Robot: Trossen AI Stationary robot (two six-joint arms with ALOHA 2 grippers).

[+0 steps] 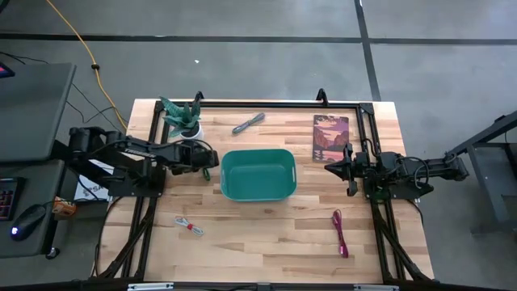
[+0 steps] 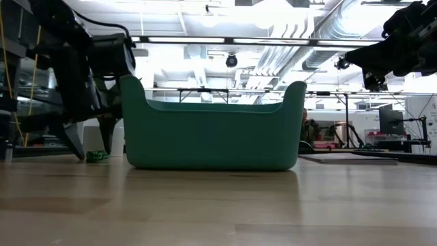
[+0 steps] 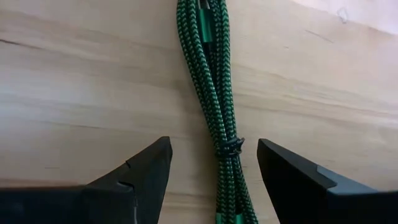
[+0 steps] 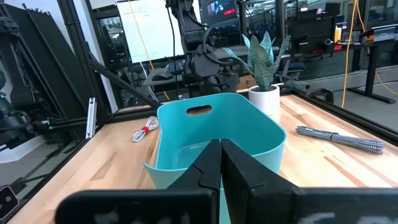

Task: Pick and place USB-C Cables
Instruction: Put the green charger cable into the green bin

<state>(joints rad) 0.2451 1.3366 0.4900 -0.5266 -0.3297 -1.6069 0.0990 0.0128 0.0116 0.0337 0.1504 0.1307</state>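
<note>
The dark green cable (image 3: 214,93) lies flat on the table just left of the teal bin (image 1: 223,175), also seen low in the low view (image 2: 97,156). My left gripper (image 3: 213,144) is open and points down over it, one finger on each side near its tie band, without touching it. My right gripper (image 1: 329,168) is shut and hovers above the table right of the bin (image 4: 217,118). The grey cable (image 1: 249,123) lies beyond the bin. The white cable with the red band (image 1: 189,226) and the magenta cable (image 1: 340,233) lie on the near side.
A potted plant (image 1: 184,117) stands at the far left, close to my left arm. A picture card (image 1: 330,137) lies far right of the bin. A black frame runs around the table's edges. Bare wood lies between the bin and the near edge.
</note>
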